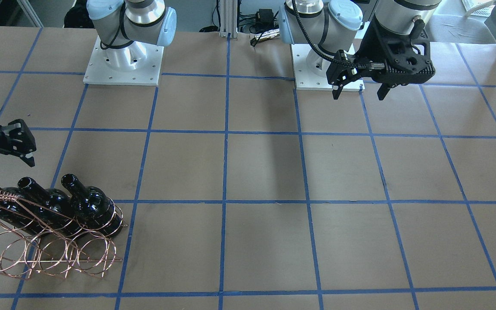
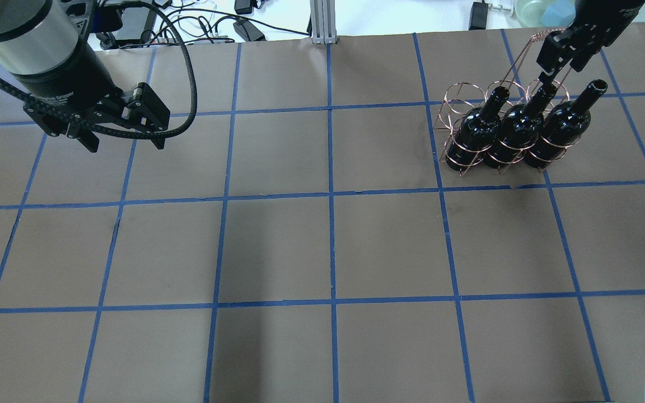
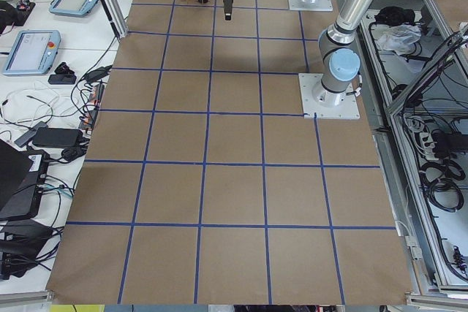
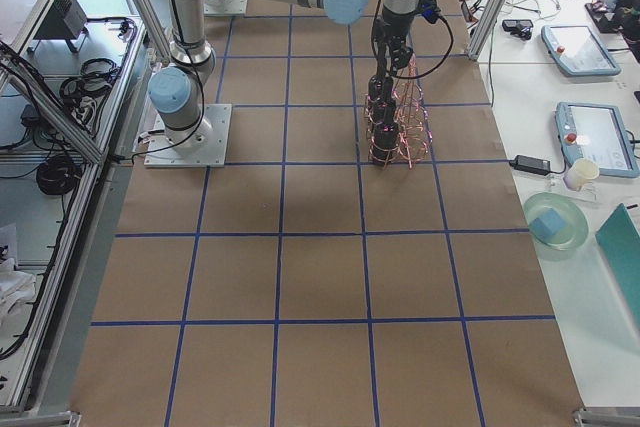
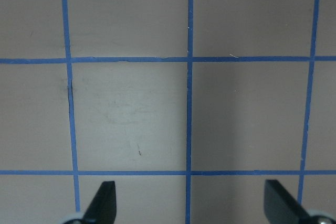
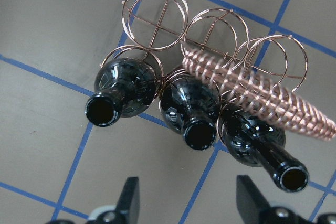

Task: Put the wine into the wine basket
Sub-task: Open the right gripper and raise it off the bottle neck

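Note:
Three glossy black wine bottles (image 2: 476,131) (image 2: 515,131) (image 2: 557,126) stand side by side in the copper wire wine basket (image 2: 456,92), necks up. Its twisted handle (image 2: 524,47) leans away over them. In the right wrist view the bottles (image 6: 126,85) (image 6: 189,100) (image 6: 252,140) sit in the front hoops, and the back hoops (image 6: 157,11) are empty. My right gripper (image 2: 562,64) is open and empty above the bottle necks, touching none; it also shows in the right wrist view (image 6: 189,200). My left gripper (image 2: 126,146) is open and empty above bare table, far from the basket.
Brown paper with a blue tape grid (image 2: 331,196) covers the table. The two arm bases (image 1: 123,64) (image 1: 325,69) stand at the robot's edge. Cables and a post (image 2: 322,22) lie beyond the far edge. The basket stands near the table's far edge.

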Robot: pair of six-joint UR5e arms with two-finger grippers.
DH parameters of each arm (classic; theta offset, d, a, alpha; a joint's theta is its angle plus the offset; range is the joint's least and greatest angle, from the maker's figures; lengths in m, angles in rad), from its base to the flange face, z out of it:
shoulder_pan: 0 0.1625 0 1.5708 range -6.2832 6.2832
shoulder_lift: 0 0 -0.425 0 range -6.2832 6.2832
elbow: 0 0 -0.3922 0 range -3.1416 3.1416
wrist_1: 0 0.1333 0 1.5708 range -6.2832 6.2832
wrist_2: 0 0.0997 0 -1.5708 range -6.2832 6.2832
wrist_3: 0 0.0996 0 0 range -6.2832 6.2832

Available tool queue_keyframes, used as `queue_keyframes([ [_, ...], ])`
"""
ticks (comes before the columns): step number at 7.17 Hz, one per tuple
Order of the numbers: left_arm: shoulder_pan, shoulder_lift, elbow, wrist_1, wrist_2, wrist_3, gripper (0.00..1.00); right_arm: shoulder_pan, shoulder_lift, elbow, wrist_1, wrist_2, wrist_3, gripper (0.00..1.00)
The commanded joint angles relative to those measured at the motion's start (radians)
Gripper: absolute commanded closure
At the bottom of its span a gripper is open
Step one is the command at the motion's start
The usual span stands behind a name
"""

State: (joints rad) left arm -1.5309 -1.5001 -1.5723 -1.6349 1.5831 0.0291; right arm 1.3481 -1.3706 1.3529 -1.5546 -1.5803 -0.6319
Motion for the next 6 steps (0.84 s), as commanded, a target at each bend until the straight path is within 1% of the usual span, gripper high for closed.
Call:
queue_keyframes([
  [1, -0.002, -0.009, 0.0, 0.016, -0.011, 0.002, 0.0, 0.026, -0.106, 0.018, 0.114, 0.0, 0.067, 0.29],
  [2, 0.0, -0.009, 0.0, 0.018, -0.011, 0.002, 0.0, 0.061, -0.163, 0.07, 0.119, -0.001, 0.113, 0.28],
  [3, -0.002, -0.009, 0.002, 0.02, -0.012, 0.002, 0.0, 0.092, -0.23, 0.121, 0.119, -0.004, 0.185, 0.19],
  [4, -0.002, -0.009, 0.002, 0.018, -0.006, 0.002, 0.0, 0.101, -0.258, 0.164, 0.113, 0.0, 0.201, 0.01],
  [5, -0.002, -0.006, 0.002, 0.018, -0.002, 0.002, 0.0, 0.101, -0.28, 0.178, 0.116, 0.005, 0.213, 0.01],
  [6, -0.002, -0.006, 0.003, 0.02, -0.003, 0.002, 0.0, 0.103, -0.286, 0.179, 0.117, 0.0, 0.307, 0.01],
])
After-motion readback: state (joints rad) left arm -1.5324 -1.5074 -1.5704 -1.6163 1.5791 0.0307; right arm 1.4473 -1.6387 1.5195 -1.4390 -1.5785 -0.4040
